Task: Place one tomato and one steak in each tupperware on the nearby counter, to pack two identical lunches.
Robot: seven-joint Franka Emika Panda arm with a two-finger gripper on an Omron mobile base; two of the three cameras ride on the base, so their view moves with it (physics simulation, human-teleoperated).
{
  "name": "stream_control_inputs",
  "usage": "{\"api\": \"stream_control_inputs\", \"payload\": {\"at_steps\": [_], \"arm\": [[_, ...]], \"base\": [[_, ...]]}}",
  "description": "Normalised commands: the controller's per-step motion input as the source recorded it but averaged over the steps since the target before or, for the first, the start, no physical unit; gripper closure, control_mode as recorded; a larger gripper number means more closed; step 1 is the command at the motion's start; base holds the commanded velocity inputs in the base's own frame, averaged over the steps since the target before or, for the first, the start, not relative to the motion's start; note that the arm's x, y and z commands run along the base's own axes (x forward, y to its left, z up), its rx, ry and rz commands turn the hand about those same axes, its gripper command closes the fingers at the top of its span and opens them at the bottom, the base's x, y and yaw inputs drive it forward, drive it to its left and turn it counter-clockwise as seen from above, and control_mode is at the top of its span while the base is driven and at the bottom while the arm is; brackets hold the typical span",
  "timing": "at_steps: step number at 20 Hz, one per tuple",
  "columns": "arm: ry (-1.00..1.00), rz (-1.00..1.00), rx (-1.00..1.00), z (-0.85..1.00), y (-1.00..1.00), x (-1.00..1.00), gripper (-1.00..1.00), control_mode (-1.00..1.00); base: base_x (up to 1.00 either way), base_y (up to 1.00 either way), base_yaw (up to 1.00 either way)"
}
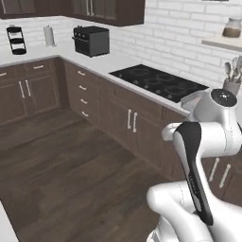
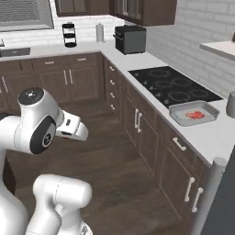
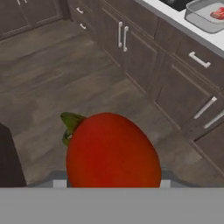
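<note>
Glossy red tomato with green stem, held between the jaws.

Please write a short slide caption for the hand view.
Gripper carrying a red tomato above the wooden floor, with a grey tupperware on the counter ahead.

red tomato with green stem, grey tupperware holding red steak, off-white counter, dark brown cabinets
</note>
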Motion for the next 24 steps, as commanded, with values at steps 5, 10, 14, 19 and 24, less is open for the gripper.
{"api": "stream_control_inputs", "payload": {"at_steps": [5,10,14,19,24], "arm": [[0.0,0.0,0.0,0.0,0.0,0.0,1.0,1.0],[0.0,0.0,0.0,0.0,0.0,0.0,1.0,1.0],[0.0,0.0,0.0,0.0,0.0,0.0,1.0,1.0],[0.0,0.0,0.0,0.0,0.0,0.0,1.0,1.0],[0.0,0.0,0.0,0.0,0.0,0.0,1.0,1.0]], "base": [[1.0,-0.23,-0.33],[0.73,-0.02,-0.63],[0.32,0.0,-0.78],[0.41,0.18,-0.79],[0.85,0.92,-0.54]]}}
